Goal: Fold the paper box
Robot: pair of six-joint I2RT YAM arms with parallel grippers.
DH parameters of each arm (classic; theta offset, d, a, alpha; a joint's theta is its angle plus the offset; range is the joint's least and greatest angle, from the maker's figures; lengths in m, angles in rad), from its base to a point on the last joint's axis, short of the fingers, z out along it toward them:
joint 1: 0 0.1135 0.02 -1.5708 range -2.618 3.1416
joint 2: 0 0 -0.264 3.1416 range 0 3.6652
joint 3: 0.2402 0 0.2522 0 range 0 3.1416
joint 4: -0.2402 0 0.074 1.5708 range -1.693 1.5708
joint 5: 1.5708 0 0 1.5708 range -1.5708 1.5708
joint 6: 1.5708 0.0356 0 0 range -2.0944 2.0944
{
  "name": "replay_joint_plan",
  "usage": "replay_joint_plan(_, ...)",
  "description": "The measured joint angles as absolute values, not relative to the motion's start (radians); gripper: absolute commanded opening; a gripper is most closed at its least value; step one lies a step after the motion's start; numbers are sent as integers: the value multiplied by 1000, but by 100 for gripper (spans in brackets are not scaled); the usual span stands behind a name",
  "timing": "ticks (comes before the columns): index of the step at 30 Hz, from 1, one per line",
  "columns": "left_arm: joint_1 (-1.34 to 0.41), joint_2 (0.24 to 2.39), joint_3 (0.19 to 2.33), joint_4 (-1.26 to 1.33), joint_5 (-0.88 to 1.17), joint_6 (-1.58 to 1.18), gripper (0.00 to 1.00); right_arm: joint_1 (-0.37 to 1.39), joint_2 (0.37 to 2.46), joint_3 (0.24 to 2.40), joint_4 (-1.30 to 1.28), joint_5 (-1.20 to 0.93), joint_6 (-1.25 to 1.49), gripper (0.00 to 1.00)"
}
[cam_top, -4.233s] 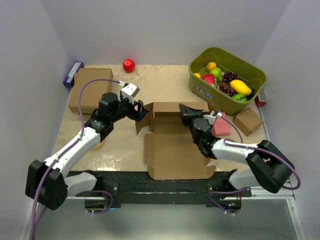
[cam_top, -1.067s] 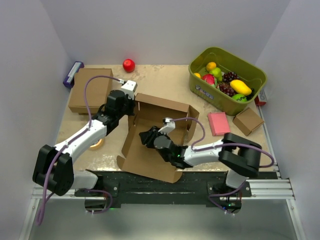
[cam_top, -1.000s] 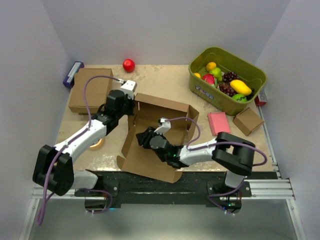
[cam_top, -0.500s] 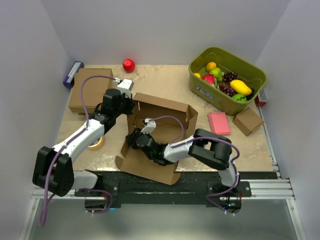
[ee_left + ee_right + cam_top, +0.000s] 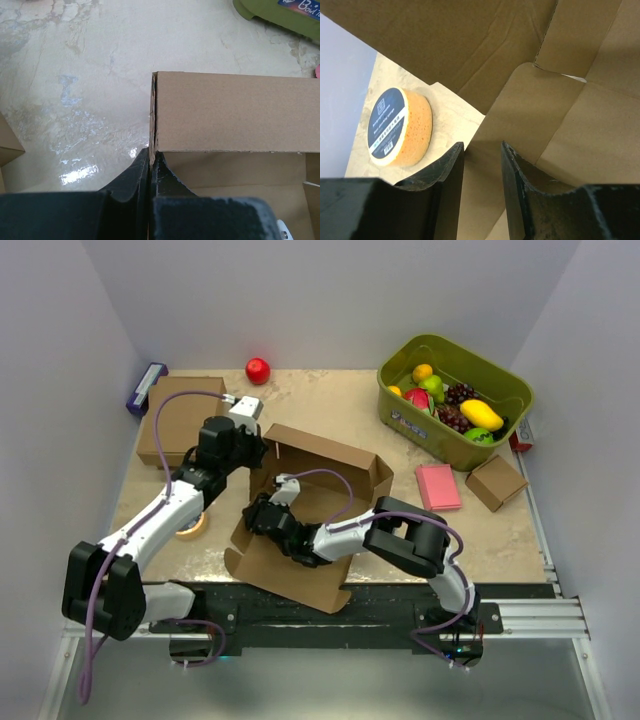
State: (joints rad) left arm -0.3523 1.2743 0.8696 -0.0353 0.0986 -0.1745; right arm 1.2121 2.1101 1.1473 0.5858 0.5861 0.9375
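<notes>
The box [image 5: 322,502] lies skewed in the middle of the surface [image 5: 330,400], its rear wall raised. The left fingers [image 5: 131,176] are clenched on that wall's 10 o'clock corner. The right fingers [image 5: 444,186] are parted, grasping nothing, low inside at the 9 o'clock flap. To do this well, I judge the left should pin the corner while the right pushes the flap upright near its crease, so the box doesn't slide
</notes>
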Motion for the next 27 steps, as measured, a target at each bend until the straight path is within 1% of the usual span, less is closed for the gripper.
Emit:
replay_joint_plan(8, -336, 1250, 870, -43, 102, -174, 0, 1217, 2141, 1206, 540, 619, 940, 40)
replay_joint_plan(23, -303, 1243, 905, -91, 107, -172, 0, 1219, 2141, 1208, 509, 646, 953, 42)
replay_joint_plan(27, -303, 1243, 945, -115, 114, -173, 0, 1218, 2143, 1197, 439, 662, 950, 42)
